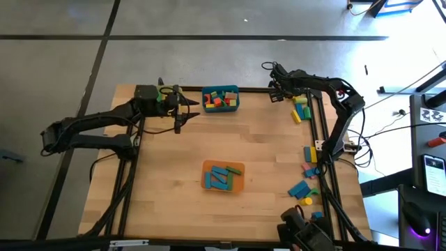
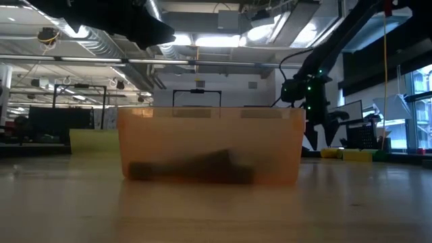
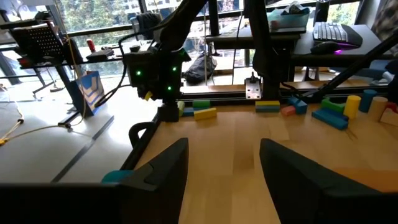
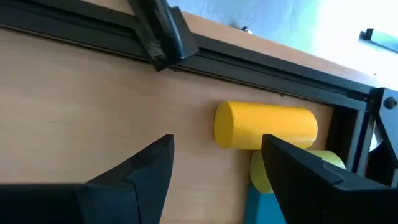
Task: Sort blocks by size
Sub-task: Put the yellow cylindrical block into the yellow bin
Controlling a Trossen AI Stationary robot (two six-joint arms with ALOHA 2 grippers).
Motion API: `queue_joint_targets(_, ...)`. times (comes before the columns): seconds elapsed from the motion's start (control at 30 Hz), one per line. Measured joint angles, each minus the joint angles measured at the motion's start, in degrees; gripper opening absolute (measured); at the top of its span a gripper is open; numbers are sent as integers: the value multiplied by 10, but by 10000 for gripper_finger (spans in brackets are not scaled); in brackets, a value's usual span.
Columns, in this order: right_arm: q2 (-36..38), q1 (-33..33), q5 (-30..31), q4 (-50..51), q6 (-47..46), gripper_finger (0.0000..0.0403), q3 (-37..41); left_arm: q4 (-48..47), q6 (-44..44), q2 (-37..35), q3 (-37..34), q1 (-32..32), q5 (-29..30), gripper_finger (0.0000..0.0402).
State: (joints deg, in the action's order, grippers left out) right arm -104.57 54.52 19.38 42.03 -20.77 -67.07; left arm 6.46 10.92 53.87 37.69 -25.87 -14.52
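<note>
My right gripper [image 1: 273,87] hangs open over the table's far right corner, pointing steeply down. In its wrist view a yellow cylinder block [image 4: 264,126] lies on its side on the wood just ahead of the open fingers, untouched, with a second yellow block [image 4: 326,163] and a blue block [image 4: 264,205] beside it. More blocks [image 1: 307,171] lie scattered along the right edge. My left gripper [image 1: 182,115] waits open and raised, next to the teal bin [image 1: 220,98], with nothing between its fingers [image 3: 163,167].
The teal bin at the far middle holds several mixed blocks. An orange bin [image 1: 223,176] mid-table holds blue blocks. A yellow bin [image 2: 94,140] shows low on the far left. A black frame rail [image 4: 249,59] runs along the far edge close to the cylinder.
</note>
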Motion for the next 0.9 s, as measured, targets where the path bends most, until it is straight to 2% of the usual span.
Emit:
queue_joint_targets(0.17,-10,3,20,-5,0,241,0,0,0,0,0,0,0,182)
queue_joint_targets(0.4,-11,5,15,-11,3,241,0,0,0,0,0,0,0,182)
queue_joint_targets(0.9,-9,10,-54,-17,34,241,2,-1,0,0,0,0,0,182)
